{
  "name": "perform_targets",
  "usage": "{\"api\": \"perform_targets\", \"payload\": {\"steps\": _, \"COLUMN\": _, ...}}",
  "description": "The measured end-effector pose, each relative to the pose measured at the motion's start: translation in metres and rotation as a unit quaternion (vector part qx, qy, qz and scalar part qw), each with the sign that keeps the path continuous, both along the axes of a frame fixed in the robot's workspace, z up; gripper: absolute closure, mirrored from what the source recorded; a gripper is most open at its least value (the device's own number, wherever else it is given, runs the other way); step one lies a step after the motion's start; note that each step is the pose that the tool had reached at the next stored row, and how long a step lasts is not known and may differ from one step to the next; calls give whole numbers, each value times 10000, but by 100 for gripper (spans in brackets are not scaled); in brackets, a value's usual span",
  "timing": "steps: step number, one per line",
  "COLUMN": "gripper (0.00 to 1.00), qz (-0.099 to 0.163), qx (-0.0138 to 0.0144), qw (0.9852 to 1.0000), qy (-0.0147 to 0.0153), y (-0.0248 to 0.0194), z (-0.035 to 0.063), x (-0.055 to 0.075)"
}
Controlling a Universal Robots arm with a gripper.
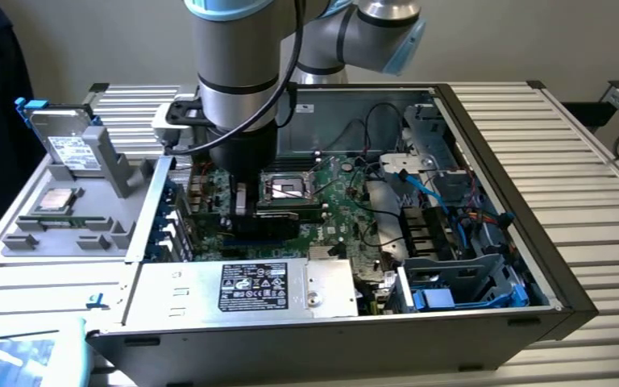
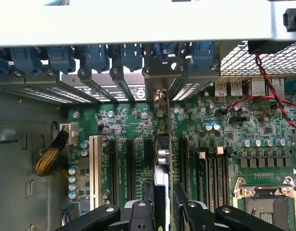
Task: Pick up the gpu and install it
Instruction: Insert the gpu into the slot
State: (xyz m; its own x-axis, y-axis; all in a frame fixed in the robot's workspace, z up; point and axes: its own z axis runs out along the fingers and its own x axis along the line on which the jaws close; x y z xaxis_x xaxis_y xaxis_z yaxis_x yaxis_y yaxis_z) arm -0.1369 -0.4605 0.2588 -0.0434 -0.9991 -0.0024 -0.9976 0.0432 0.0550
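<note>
My gripper (image 1: 241,201) reaches down into the open computer case over the expansion slots of the green motherboard (image 1: 331,205). In the wrist view the gpu (image 2: 162,159) stands edge-on between my two black fingers (image 2: 138,211), and my gripper (image 2: 162,214) is shut on it. The card runs along a black slot (image 2: 182,154) region of the motherboard (image 2: 263,134). Its silver end bracket (image 2: 156,96) sits up against the rear slot openings with blue clips (image 2: 131,55). From the exterior view the card shows as a dark block (image 1: 251,222) under the gripper.
A silver hard drive (image 1: 73,149) and a small chip (image 1: 57,200) rest on the grey tray at the exterior view's left. The labelled power supply (image 1: 251,286) lies at the case front, blue drive cage (image 1: 460,294) and cables (image 1: 417,185) at the right. The CPU socket (image 1: 286,189) sits beside the gripper.
</note>
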Motion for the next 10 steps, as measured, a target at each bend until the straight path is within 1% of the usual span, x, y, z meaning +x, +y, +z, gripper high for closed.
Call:
{"api": "perform_targets", "payload": {"steps": 5, "gripper": 73, "qz": -10, "qx": 0, "qw": 10000, "qy": 1, "y": 7, "z": -1, "x": -12}}
{"api": "perform_targets", "payload": {"steps": 10, "gripper": 73, "qz": -11, "qx": -3, "qw": 10000, "qy": 0, "y": -5, "z": -19, "x": -13}}
